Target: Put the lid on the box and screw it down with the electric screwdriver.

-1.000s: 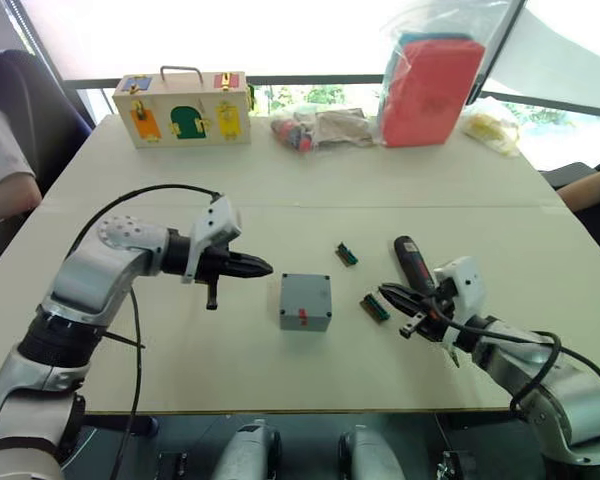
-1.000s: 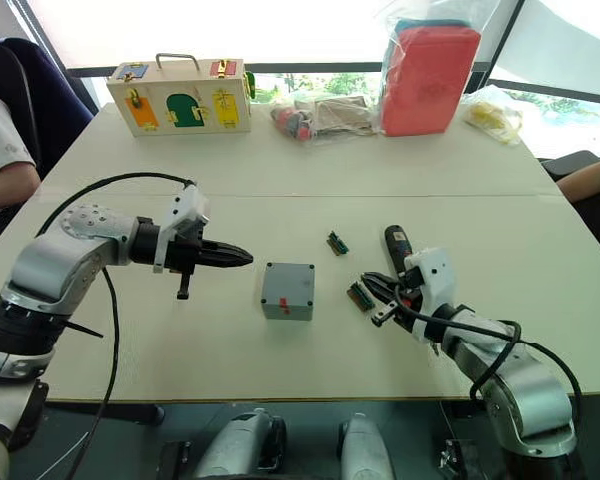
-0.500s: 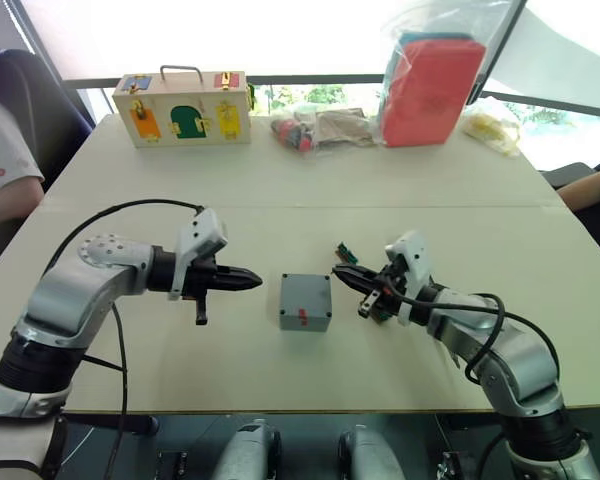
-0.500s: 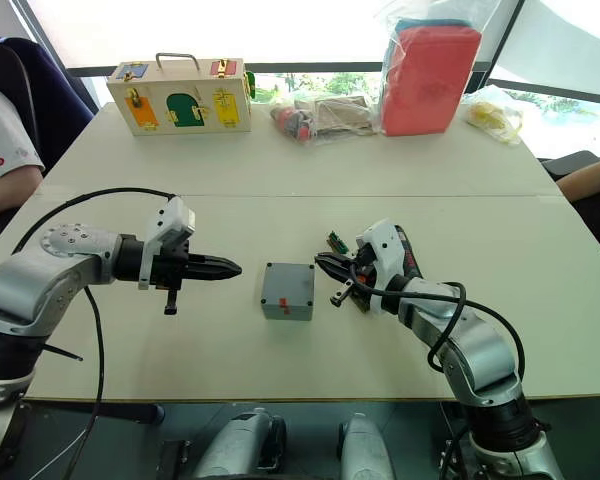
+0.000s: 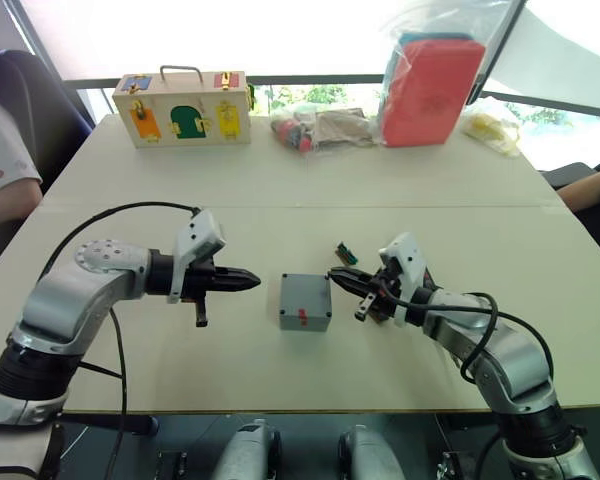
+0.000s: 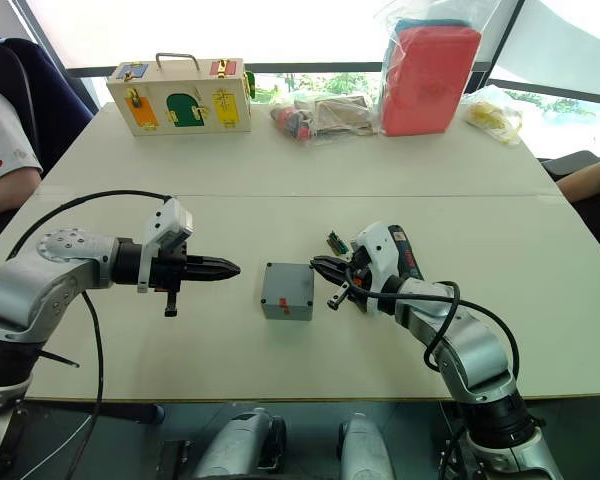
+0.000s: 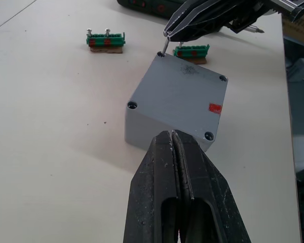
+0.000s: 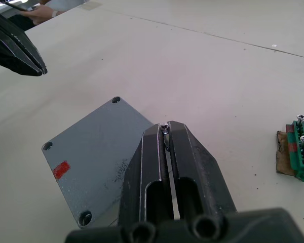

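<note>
Right end effector (image 8: 165, 130) has crept a touch nearer since half a second ago and a second back it sat well out to the right near the black pen-shaped electric screwdriver (image 6: 406, 250) — now its black fingers are clenched on a small metal screw (image 8: 165, 127), tip hovering just above the far-right corner hole of the thin flat grey square lid (image 7: 185, 88). The lid already sits on the small deep grey plastic box (image 5: 305, 302), mid tabletop (image 5: 280, 190), so this looks like screw seating before driving. Left end effector (image 5: 248, 281) pinched closed on nothing, barely shifted, just left of the box. Green screw holders (image 7: 105, 40) beyond. No readable writing — only a red mark (image 7: 215, 108) on the lid.
</note>
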`<state>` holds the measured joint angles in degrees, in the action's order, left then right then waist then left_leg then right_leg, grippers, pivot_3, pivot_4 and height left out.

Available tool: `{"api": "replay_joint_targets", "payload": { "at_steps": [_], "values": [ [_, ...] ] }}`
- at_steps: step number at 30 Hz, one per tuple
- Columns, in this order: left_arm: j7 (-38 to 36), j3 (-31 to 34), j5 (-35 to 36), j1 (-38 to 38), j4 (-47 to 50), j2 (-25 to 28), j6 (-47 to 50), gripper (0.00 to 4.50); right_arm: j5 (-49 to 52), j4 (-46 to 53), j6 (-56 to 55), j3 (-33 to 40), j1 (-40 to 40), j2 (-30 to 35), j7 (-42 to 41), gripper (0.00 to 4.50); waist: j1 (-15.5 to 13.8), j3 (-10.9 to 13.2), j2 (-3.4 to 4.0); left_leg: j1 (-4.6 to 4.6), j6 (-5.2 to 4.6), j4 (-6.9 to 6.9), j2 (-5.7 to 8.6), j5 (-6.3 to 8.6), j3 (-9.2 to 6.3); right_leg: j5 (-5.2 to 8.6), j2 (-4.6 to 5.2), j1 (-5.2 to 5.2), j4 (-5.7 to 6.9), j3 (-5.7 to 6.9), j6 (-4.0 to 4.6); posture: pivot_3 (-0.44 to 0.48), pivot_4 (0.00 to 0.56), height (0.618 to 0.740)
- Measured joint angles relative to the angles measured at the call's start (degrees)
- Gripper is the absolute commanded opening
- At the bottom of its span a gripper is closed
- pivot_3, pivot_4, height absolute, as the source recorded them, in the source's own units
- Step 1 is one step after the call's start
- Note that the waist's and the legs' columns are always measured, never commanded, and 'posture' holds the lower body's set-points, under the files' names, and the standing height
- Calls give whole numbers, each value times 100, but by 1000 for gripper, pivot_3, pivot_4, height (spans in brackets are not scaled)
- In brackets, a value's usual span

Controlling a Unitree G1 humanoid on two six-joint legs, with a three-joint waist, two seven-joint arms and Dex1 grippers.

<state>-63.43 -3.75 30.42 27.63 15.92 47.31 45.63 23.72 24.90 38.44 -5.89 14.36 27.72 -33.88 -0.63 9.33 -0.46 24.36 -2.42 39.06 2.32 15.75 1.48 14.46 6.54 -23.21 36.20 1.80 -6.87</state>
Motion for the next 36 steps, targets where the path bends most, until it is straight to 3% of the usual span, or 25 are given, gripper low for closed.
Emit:
{"api": "replay_joint_targets", "payload": {
  "at_steps": [16,19,27,31,33,36],
  "values": [
    [40,0,1,1,-1,-1,-4,0,-235,-397,-163,-172,67,-64,-83,45,2,0,1,0,1,0,0,-1,0,0,0,-1,0,0,0,0,150,740],
    [56,0,1,1,-1,-2,-3,0,-249,-405,-163,-173,79,-63,-124,808,1,0,1,0,1,0,0,-1,0,0,0,-1,0,0,0,0,150,740],
    [113,-3,18,36,-5,-96,-5,0,-210,-366,-50,-83,79,45,-188,3868,-6,1,1,0,1,0,0,0,0,0,2,0,-1,0,0,0,150,740],
    [66,-6,189,367,-49,-304,40,0,242,-142,631,622,274,185,-5,3868,-13,2,0,3,1,0,1,0,0,-1,8,0,-1,1,0,0,150,740],
    [-43,-18,275,601,-42,-311,39,0,466,-58,1162,1072,572,465,136,4470,-9,4,3,1,2,1,2,0,0,-1,12,0,-1,1,0,0,150,740],
    [-252,-136,305,876,1,-317,4,0,690,-221,2239,1706,1181,1074,355,4492,-7,6,8,3,2,-5,3,0,1,-1,16,-3,-5,2,1,0,150,740]
  ]
}}
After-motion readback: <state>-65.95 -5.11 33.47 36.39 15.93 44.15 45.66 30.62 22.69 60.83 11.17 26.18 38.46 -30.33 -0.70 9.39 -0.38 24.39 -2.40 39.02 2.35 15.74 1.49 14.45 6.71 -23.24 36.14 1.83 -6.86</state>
